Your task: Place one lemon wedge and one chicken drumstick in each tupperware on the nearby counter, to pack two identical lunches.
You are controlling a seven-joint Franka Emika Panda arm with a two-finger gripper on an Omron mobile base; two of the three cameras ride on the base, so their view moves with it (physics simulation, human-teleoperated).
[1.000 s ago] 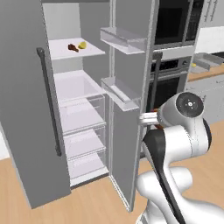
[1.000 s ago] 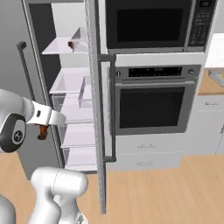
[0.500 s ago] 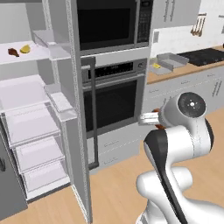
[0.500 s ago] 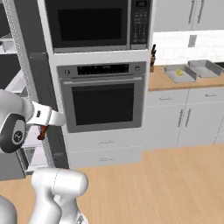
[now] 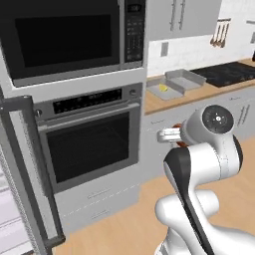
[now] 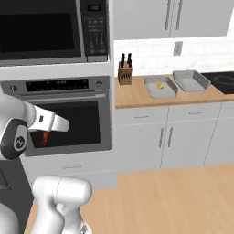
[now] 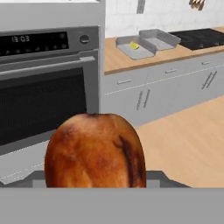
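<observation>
The base has swung from the fridge toward the bench (image 6: 137, 95). The claw (image 7: 94, 186) stays clamped on 1 chicken drumstick (image 7: 94, 151). Next, drive toward the 2 tupperware trays at 1 o'clock; the nearer tupperware (image 6: 161, 87) holds a lemon wedge (image 6: 159, 84).

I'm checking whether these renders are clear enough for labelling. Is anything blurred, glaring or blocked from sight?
Hand view: the glossy reddish-brown chicken drumstick looms large and soft-edged, hiding the lower middle; the light-brown wooden counter behind stays readable. Left base view: even, flat light, faint sheen on the black oven door. Right base view: the yellow lemon wedge is tiny, its shape unclear.
</observation>
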